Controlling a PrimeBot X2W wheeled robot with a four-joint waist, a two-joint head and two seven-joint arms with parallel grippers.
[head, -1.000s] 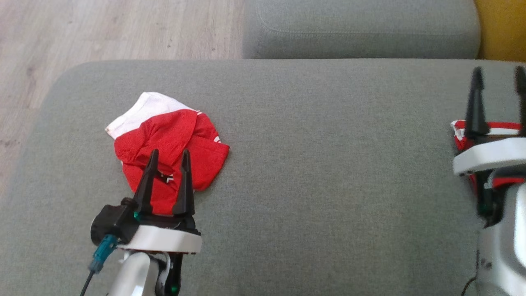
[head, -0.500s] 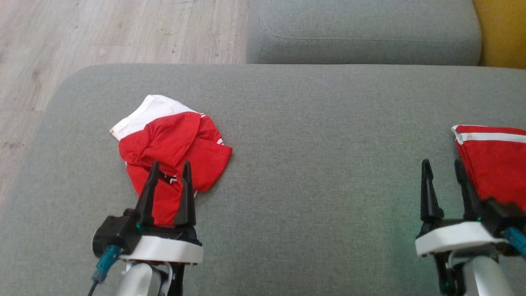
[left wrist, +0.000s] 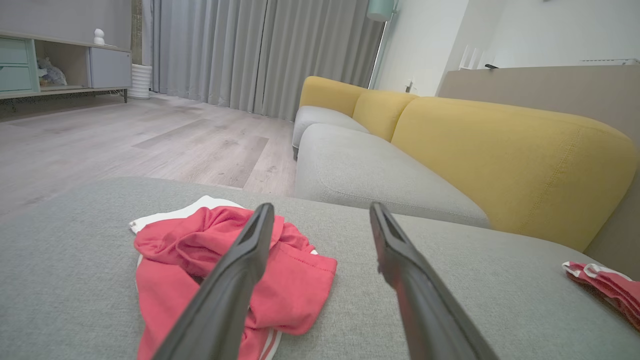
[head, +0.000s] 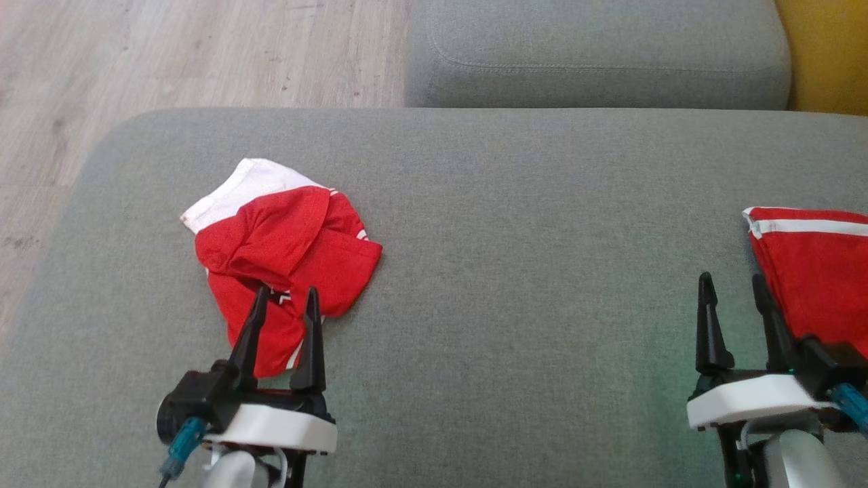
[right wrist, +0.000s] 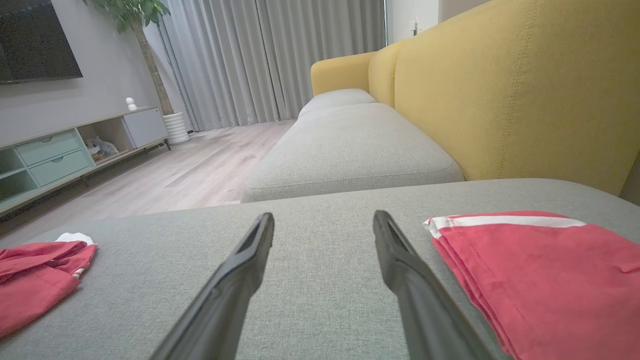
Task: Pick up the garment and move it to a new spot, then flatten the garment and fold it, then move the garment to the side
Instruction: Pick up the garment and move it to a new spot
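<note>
Left gripper [head: 286, 293]: jaws wide, empty; tips over near edge of crumpled garment [head: 285, 247], likely poised to grab.
Right gripper [head: 732, 279]: wide, empty; folded garment [head: 817, 278] just right, set aside.

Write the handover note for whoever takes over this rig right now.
Grippers: left gripper open, empty, over the near part of the crumpled garment; right gripper open, empty, just left of the folded garment.
Where: crumpled garment on the left of the grey cushion, folded garment at its right edge.
Done: one garment folded and set aside.
Left: pick up the crumpled one, move, flatten, fold, set aside.
</note>
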